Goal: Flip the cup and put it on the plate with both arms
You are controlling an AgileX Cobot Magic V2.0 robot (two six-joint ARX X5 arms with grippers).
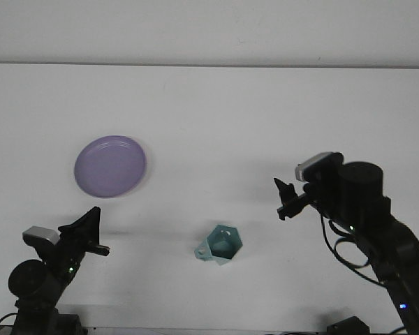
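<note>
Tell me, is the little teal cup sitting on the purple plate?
No, the teal cup rests on the bare white table, well to the right of the purple plate, which holds nothing.

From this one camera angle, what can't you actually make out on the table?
- Left tool, front view: dark against its own arm and seen side-on, so the finger gap is unreadable.
- Right tool, front view: small and black; open or shut cannot be told.
- Both arm bases: cut off by the bottom edge.
- Purple plate: rim height unclear from above.
</note>
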